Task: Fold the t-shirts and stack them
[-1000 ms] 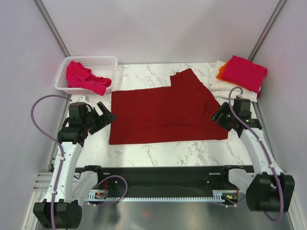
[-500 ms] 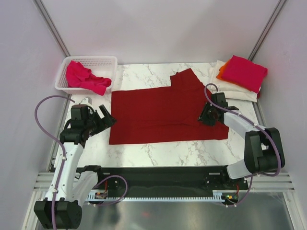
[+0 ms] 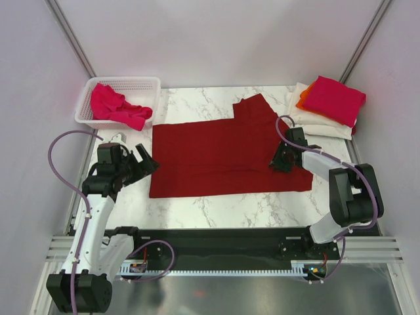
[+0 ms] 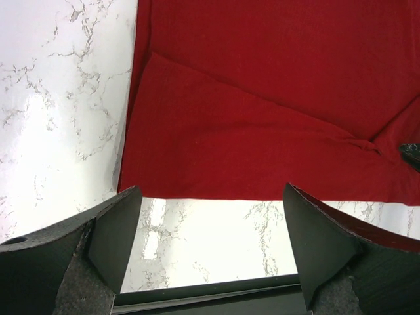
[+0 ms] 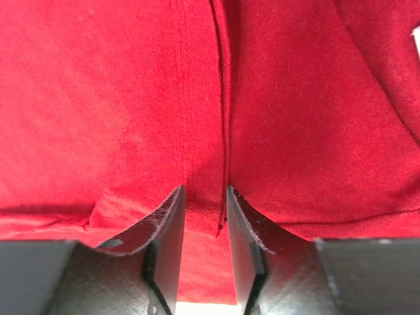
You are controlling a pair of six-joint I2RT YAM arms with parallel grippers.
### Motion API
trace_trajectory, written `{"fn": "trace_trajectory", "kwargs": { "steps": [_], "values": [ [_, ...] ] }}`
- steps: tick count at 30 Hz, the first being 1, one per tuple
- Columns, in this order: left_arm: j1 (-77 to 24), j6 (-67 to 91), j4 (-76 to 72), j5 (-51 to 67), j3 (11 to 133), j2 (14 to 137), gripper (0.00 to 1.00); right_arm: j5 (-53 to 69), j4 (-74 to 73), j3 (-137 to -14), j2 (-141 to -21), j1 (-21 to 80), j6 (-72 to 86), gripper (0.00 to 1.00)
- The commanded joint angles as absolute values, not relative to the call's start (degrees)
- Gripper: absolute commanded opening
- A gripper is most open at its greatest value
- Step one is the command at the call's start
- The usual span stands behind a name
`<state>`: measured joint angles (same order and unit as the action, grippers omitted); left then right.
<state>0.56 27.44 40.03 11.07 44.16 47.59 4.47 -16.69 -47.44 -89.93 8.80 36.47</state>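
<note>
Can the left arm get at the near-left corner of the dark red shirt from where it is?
Probably yes. The left gripper is open and hovers just off the left edge of the dark red t-shirt. That corner lies flat, with nothing on it or between it and the gripper.

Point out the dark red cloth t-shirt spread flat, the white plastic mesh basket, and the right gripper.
dark red t-shirt (image 3: pixel 216 154), top external view, middle of its body.
white plastic mesh basket (image 3: pixel 128 79), top external view, far rim.
right gripper (image 5: pixel 205 197), right wrist view, midway between its fingertips.
</note>
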Motion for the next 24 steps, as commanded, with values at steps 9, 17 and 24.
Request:
{"fn": "trace_trajectory", "kwargs": {
  "steps": [9, 17, 24],
  "values": [
    [0.6, 25.1, 37.6, 10.8, 44.1, 47.1, 0.95, 4.7, -14.3, -49.1, -91.4, 9.8, 36.6, 0.11],
    [0.7, 25.1, 37.6, 10.6, 44.1, 46.9, 0.95, 5.2, -18.0, -56.8, -91.3, 11.5, 36.6, 0.02],
    [0.7, 25.1, 37.6, 10.4, 44.0, 46.7, 0.95, 5.1, -19.5, -65.4, -97.9, 13.9, 36.6, 0.03]
  ]
}}
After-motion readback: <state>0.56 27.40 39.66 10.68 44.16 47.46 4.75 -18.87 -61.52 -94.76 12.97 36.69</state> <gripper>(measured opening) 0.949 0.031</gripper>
